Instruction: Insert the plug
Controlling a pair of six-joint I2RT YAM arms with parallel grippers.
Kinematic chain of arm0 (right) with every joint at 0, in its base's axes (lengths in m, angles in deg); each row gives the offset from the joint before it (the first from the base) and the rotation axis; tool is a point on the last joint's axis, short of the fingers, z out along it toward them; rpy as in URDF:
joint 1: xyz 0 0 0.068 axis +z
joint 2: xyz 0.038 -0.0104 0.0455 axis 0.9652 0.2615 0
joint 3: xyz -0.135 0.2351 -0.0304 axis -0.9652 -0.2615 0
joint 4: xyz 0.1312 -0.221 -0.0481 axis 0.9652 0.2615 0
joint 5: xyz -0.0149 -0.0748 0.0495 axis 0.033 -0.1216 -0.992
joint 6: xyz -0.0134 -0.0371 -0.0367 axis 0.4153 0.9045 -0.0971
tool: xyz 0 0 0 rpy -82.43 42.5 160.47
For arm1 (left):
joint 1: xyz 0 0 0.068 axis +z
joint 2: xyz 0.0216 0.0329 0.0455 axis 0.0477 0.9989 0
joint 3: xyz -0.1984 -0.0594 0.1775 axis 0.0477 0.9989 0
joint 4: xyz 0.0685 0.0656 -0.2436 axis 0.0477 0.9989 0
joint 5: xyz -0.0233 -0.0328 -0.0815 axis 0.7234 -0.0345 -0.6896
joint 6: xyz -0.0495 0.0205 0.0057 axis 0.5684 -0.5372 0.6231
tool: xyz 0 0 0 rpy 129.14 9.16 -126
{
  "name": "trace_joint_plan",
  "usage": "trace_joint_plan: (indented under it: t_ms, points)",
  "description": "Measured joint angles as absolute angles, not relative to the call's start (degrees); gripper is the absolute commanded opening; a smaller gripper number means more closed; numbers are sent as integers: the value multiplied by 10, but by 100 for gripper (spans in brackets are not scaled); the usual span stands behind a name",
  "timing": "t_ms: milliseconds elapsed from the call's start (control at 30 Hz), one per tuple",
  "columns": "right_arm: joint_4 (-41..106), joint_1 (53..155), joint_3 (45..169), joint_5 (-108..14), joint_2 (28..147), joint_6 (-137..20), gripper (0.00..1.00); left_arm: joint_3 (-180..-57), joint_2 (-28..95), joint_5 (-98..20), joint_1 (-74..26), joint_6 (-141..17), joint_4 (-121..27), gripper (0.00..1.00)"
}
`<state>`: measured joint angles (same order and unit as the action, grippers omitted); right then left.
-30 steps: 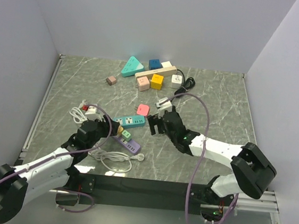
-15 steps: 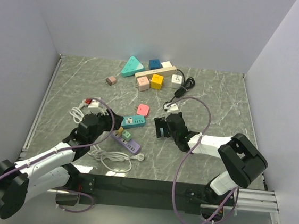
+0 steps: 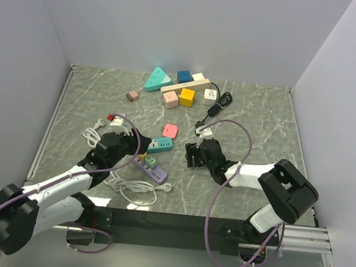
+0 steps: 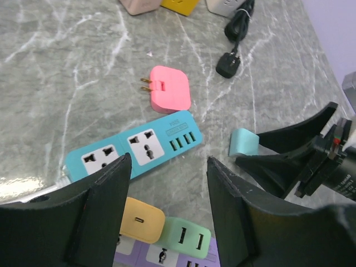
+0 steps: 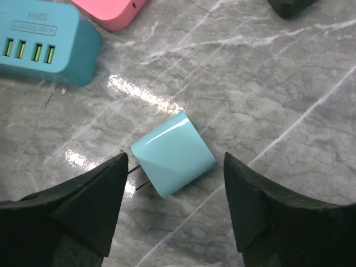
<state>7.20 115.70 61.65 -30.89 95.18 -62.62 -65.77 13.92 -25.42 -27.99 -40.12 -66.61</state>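
Grey-green marbled table (image 3: pixel 262 117), walled in white, carries a scatter of adapters and strips. The right gripper (image 5: pixel 175 169) sits low over the plug (image 5: pixel 173 153), a pale blue cube lying on its side on bare table near the USB end of the teal strip (image 4: pixel 133 150) and touching nothing. Its jaws stand apart, one on each side of the cube with gaps showing, so nothing is grasped yet; the straddle looks meant for a pinch across its flat faces. The prongs, faintly seen, lie level with the table, so the plug would probably need turning before it meets a socket. The left gripper (image 4: pixel 167 167) hovers over the strip, jaws spread and empty, likely placed to pin it so it cannot slide during the push. A pink adapter (image 4: pixel 169 94) lies just beyond the strip.
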Motion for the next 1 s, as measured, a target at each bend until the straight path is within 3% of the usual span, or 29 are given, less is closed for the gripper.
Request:
trace_joint_plan:
  t_ms: [367, 800, 1000]
  points:
    - [35, 1157, 603, -330, 962, -616, 73, -663, 166, -316, -280, -417, -701, 61]
    - [15, 1157, 605, -351, 978, -615, 38, -664, 168, -347, -281, -427, -726, 61]
    - [16, 1157, 576, -372, 912, -618, 24, -664, 183, -377, -295, -437, -747, 61]
